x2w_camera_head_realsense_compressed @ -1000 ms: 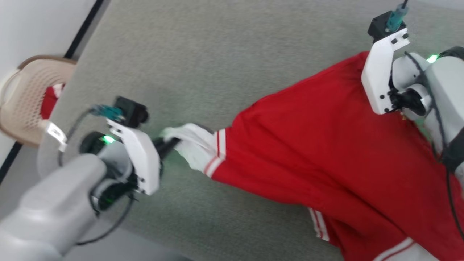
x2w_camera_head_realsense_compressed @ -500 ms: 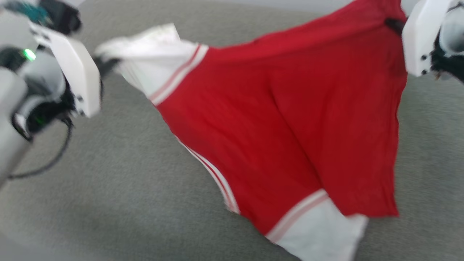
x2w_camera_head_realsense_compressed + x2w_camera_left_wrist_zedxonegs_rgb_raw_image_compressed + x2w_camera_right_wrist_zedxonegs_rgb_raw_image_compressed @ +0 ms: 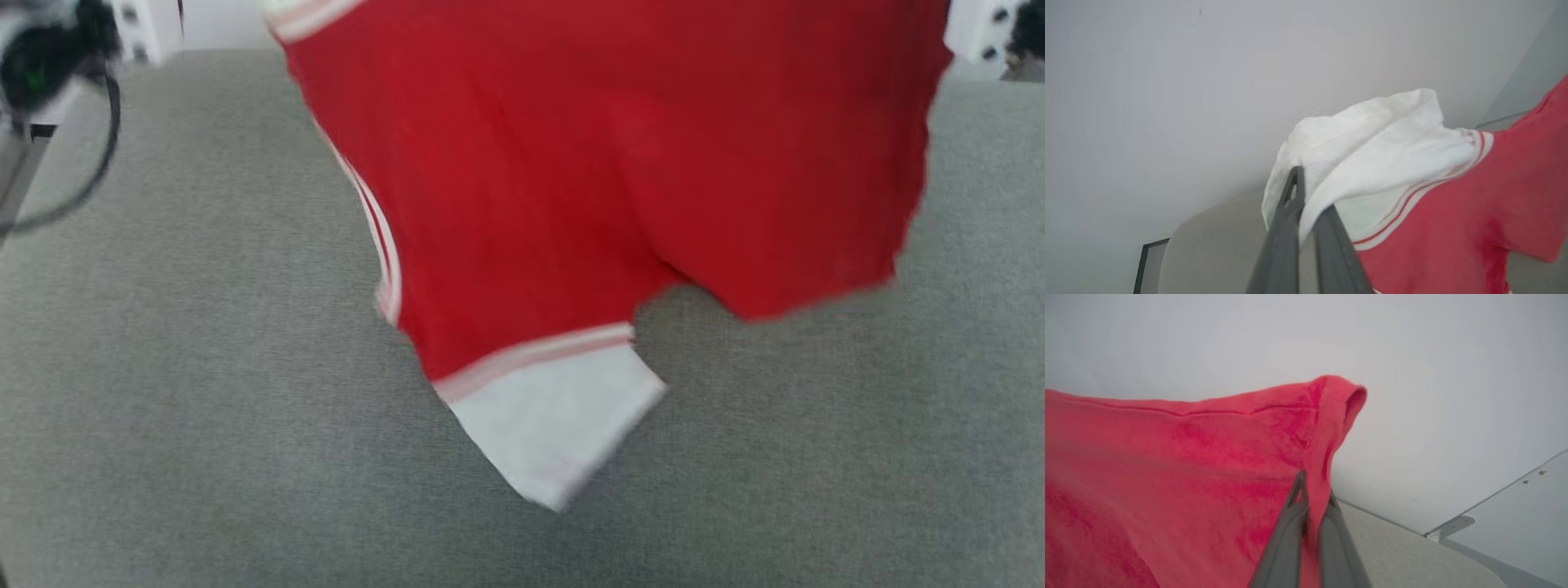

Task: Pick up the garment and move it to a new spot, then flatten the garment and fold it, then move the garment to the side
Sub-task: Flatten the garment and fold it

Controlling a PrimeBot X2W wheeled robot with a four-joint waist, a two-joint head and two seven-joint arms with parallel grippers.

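Red jersey shirt with white sleeves point(image 3: 612, 163) hung limp over the grey felt counter point(image 3: 163, 408); judged soft and light. Left jaws were clamped on a white sleeve point(image 3: 1372, 134), right jaws on a red edge, both probably sound holds.

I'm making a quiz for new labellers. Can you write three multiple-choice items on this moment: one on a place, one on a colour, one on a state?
1. Where does the left gripper grip the red short-sleeved jersey shirt?
A. its red bottom edge
B. a white sleeve
C. the neck opening

2. What colour is the sleeve hanging lowest in the head view?
A. black
B. blue
C. white

3. How is the shirt held?
A. spread in the air between both grippers
B. lying folded
C. dangling from one gripper alone

Answers:
1 B: the left wrist view shows white sleeve cloth pinched between the fingers.
2 C: it is white below the striped trim.
3 A: the right gripper pinches a red edge too, and the shirt spans between them.
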